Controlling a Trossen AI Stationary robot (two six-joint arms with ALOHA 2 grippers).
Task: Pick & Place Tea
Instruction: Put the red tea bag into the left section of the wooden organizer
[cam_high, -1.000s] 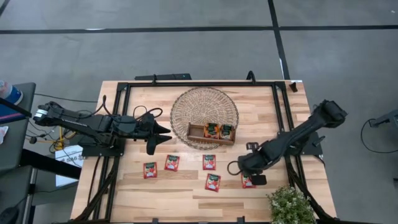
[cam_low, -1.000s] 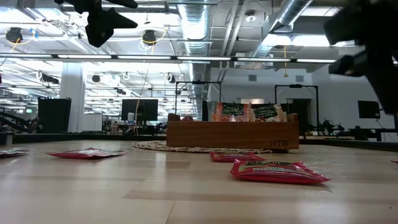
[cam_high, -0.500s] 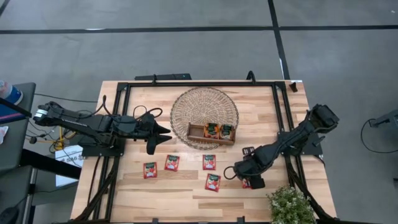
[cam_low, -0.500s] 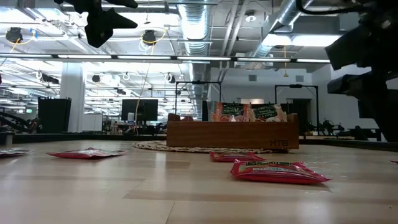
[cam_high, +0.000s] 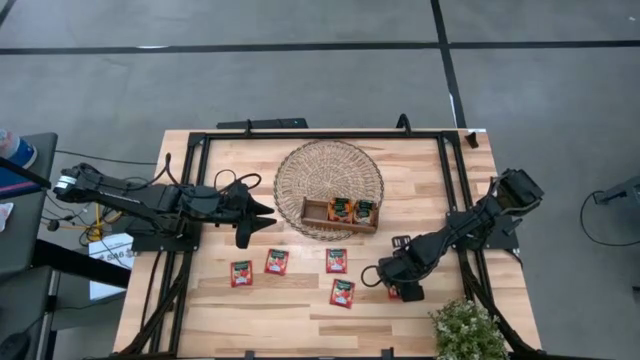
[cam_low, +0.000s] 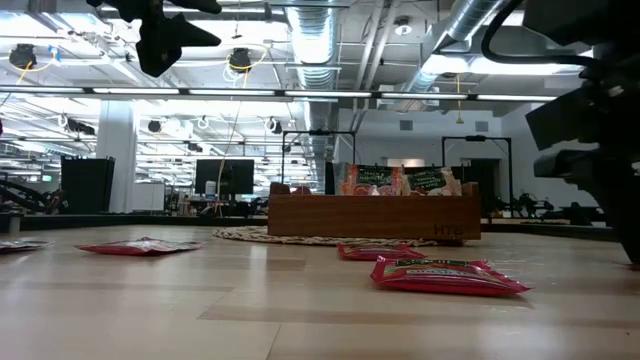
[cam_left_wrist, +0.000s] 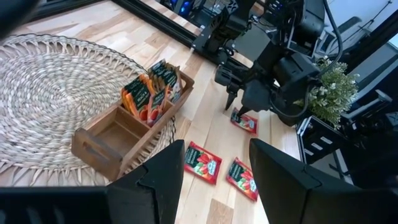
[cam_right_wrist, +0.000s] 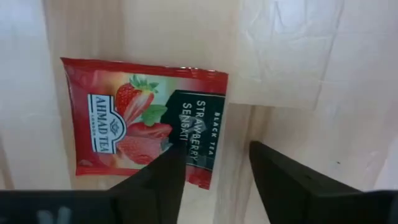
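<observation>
Table (cam_high: 220, 300) of pale wood, dark frame rails around it. Right gripper (cam_high: 393, 283) low over the near right part of the table, directly above one red tea sachet (cam_right_wrist: 144, 116). Right wrist view: its two dark fingers (cam_right_wrist: 158, 180) are spread apart, the sachet lying flat on the wood beyond them, one finger overlapping the sachet's edge, nothing clamped; contact with the packet cannot be told. Left wrist view shows the same gripper (cam_left_wrist: 235, 102) tip-down just above that sachet (cam_left_wrist: 244, 121).

Left gripper (cam_high: 262, 212) hangs above the table's left-middle, just beside the round woven mat (cam_high: 300, 165), well apart from any sachet. Its fingers (cam_left_wrist: 155, 183) stand parted with nothing between them.

Wooden tray (cam_high: 312, 211) sits on the near edge of the mat, two sachets (cam_high: 352, 210) standing upright in its right compartments, left compartment bare. Left wrist view shows them leaning together in the tray (cam_left_wrist: 99, 146).

Four more red sachets flat on the table nearer the front: one (cam_high: 241, 273) at far left, one (cam_high: 276, 261) beside it, one (cam_high: 336, 260) below the tray, one (cam_high: 343, 292) closest to the front edge. Low view shows the front one (cam_low: 445, 276) lying flat, slightly puffed.

Small green plant (cam_high: 467, 330) at the near right corner, close to the right arm.
</observation>
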